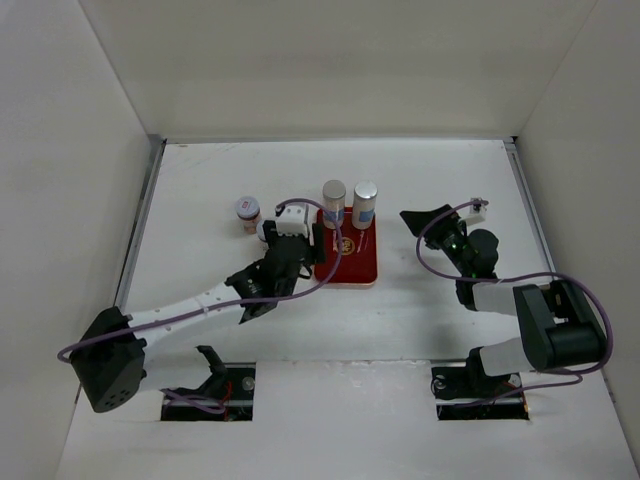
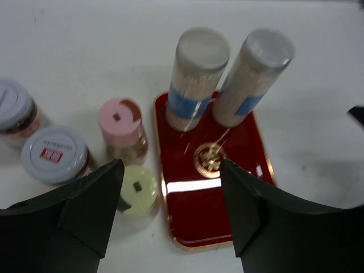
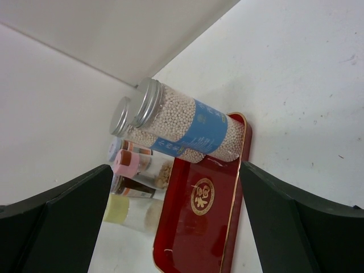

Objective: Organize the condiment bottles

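Just beside left gripper (image 2: 170,170) stands yellow-lidded jar (image 2: 138,187).

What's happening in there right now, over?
Left end effector open, empty; right end effector same. Two tall bottles on red tray. Four small jars beside it. Nothing blocking.

Condiment bottles (image 2: 196,85): six. Two tall silver-capped, one pink-lidded jar (image 2: 120,120), one yellow-lidded jar (image 2: 140,185), two white-lidded jars (image 2: 54,153). Red tray (image 2: 211,213): one.
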`<state>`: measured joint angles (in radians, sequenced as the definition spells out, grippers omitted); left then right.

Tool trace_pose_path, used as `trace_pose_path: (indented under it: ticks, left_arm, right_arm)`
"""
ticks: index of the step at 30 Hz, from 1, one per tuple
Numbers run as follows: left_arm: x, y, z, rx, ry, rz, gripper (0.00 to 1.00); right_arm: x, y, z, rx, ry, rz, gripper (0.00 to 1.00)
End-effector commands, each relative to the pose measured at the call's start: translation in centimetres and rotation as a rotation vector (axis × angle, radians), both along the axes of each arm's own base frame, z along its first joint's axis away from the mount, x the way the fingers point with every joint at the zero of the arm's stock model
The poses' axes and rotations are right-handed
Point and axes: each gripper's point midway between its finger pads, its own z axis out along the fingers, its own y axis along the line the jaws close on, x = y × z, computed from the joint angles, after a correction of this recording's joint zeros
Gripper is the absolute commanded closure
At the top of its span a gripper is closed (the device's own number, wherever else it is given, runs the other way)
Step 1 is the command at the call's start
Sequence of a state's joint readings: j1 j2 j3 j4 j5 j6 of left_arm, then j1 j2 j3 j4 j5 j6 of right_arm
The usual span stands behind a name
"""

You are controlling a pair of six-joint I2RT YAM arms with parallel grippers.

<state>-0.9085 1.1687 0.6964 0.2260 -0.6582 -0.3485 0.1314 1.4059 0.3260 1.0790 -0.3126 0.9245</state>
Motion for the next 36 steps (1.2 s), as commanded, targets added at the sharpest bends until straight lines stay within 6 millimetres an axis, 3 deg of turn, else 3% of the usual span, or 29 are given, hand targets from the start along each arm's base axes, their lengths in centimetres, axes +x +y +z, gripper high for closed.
trace_pose_path:
  ticks: [1, 8, 13, 16, 20, 24, 31, 36]
  left_arm:
    - [-0.7, 2.2, -3.4, 0.036, 0.08, 0.055, 0.29]
    - [1.1, 2.5, -6.8, 0.094, 0.139, 0.093, 0.27]
    - [2.4, 2.8, -7.8, 0.082, 0.157, 0.101, 0.3]
    - [3.1, 2.9, -7.5, 0.067, 0.155, 0.106, 0.36]
    - [3.5, 2.8, -7.1, 0.058, 0.145, 0.107, 0.57]
    - [2.9, 2.8, -5.1, 0.027, 0.105, 0.101, 0.67]
    - [1.1, 0.8, 0.8, -0.045, -0.001, 0.053, 0.69]
    - [2.2, -2.9, 1.1, -0.038, 0.002, 0.004, 0.69]
  right_arm:
    - [0.6, 0.1, 2.1, 0.018, -0.077, 0.003, 0.0]
    - [0.7, 0.2, 1.7, 0.017, -0.067, 0.003, 0.0]
    - [0.9, 0.3, 1.7, 0.015, -0.067, 0.008, 0.0]
    - [0.9, 0.4, 1.7, 0.016, -0.067, 0.013, 0.0]
    - [0.9, 0.4, 1.6, 0.016, -0.064, 0.014, 0.0]
    - [0.9, 0.4, 1.5, 0.016, -0.061, 0.014, 0.0]
    - [0.9, 0.5, 1.4, 0.017, -0.058, 0.017, 0.0]
    - [0.9, 0.5, 1.4, 0.016, -0.058, 0.019, 0.0]
